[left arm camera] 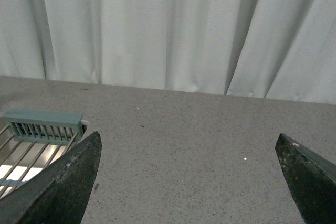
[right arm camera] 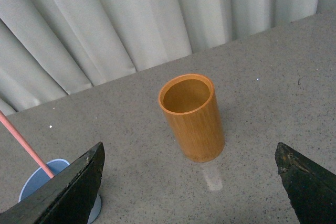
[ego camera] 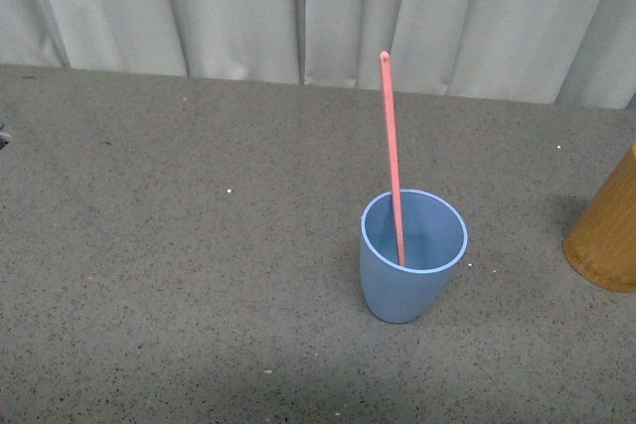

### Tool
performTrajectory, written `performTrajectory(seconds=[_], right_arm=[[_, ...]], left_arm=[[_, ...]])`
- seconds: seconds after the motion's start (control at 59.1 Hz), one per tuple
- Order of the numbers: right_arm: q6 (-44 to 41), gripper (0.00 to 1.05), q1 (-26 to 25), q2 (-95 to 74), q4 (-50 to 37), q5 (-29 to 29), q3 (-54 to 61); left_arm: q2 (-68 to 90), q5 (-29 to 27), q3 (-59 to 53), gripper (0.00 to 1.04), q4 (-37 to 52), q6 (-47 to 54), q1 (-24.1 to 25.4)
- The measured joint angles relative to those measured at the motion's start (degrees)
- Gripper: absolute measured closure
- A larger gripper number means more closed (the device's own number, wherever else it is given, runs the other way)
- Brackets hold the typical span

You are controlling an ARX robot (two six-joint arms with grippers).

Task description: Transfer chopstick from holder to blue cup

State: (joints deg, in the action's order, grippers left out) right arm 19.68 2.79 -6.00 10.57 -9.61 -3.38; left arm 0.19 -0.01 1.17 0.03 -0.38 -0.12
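Note:
A salmon-pink chopstick (ego camera: 392, 146) stands inside the light blue cup (ego camera: 409, 280) near the middle of the grey table, leaning on its far rim. The orange-brown wooden holder (ego camera: 608, 232) is cut off by the right edge of the front view. In the right wrist view the holder (right arm camera: 192, 119) stands upright with nothing inside it, the blue cup (right arm camera: 50, 174) and the chopstick (right arm camera: 23, 142) beside it. My right gripper (right arm camera: 189, 153) is open, apart from the holder. My left gripper (left arm camera: 188, 142) is open over bare table. Neither arm shows in the front view.
A pale green rack (left arm camera: 39, 129) with metal bars lies on the table beside my left gripper. White curtains (ego camera: 318, 7) close off the far edge of the table. A whitish smear (right arm camera: 212, 178) marks the table by the holder's base.

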Motion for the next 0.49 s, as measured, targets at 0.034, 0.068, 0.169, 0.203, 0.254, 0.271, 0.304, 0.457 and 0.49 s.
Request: performTrajectory(seconds=[0.034,0.068,0.169,0.203,0.254,0.271,0.304,0.457,0.49], right_arm=[[0.0,0.1,0.0,0.0,0.0,0.0,0.0],[0.0,0.1,0.0,0.0,0.0,0.0,0.0],[0.0,0.1,0.0,0.0,0.0,0.0,0.0],[0.0,0.1,0.0,0.0,0.0,0.0,0.0],[0.02,0.1,0.0,0.0,0.0,0.0,0.0],[0.0,0.1,0.0,0.0,0.0,0.0,0.0],[0.0,0.1,0.0,0.0,0.0,0.0,0.0],[0.0,0.1,0.0,0.0,0.0,0.0,0.0],[0.02,0.1,0.0,0.0,0.0,0.0,0.0]], left_arm=[[0.0,0.0,0.0,0.07,0.0,0.0,0.0],[0.0,0.0,0.0,0.07,0.0,0.0,0.0],[0.0,0.0,0.0,0.07,0.0,0.0,0.0],[0.0,0.0,0.0,0.07,0.0,0.0,0.0],[0.0,0.0,0.0,0.07,0.0,0.0,0.0],[0.0,0.0,0.0,0.07,0.0,0.0,0.0],[0.0,0.0,0.0,0.07,0.0,0.0,0.0],[0.0,0.0,0.0,0.07,0.0,0.0,0.0],[0.0,0.0,0.0,0.07,0.0,0.0,0.0]])
